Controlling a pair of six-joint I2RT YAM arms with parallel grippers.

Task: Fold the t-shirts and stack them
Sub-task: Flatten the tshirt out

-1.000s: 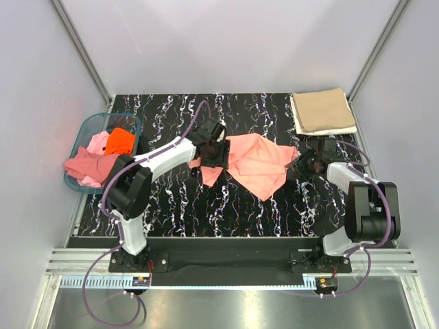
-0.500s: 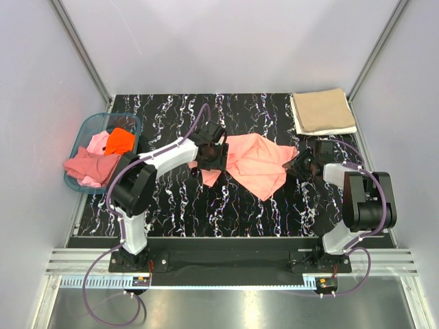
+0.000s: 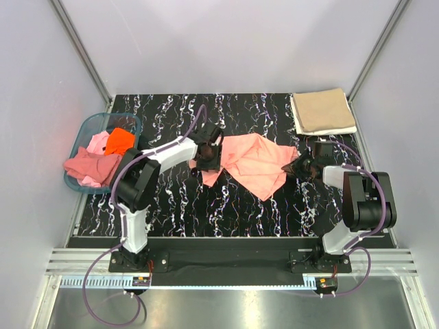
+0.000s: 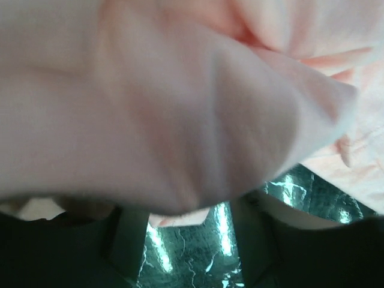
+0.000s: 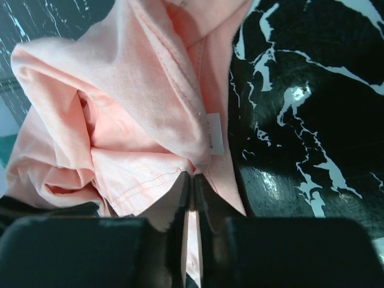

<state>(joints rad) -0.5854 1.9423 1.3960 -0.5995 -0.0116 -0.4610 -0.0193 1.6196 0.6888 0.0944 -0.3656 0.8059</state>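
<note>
A salmon-pink t-shirt [image 3: 254,161] lies crumpled in the middle of the table. My left gripper [image 3: 209,156] is at its left edge. In the left wrist view the shirt's cloth [image 4: 180,108] hangs over the fingertips, and the two fingers [image 4: 129,240] stand apart with bare table showing between them. My right gripper [image 3: 296,166] is at the shirt's right corner. In the right wrist view that gripper [image 5: 192,177] is shut on the shirt's edge [image 5: 150,120], just below a small white label [image 5: 214,133]. A tan t-shirt [image 3: 322,112] lies folded at the back right.
A translucent teal basket [image 3: 133,123] stands at the left edge of the table. It holds an orange tee [image 3: 120,140] and pink tees [image 3: 89,166] that spill over its near rim. The tabletop [image 3: 226,205] is black marble-patterned, with grey walls close on both sides.
The right gripper moved left onto the shirt's right corner and closed on the cloth. The left gripper shifted slightly at the shirt's left edge and stayed apart.
</note>
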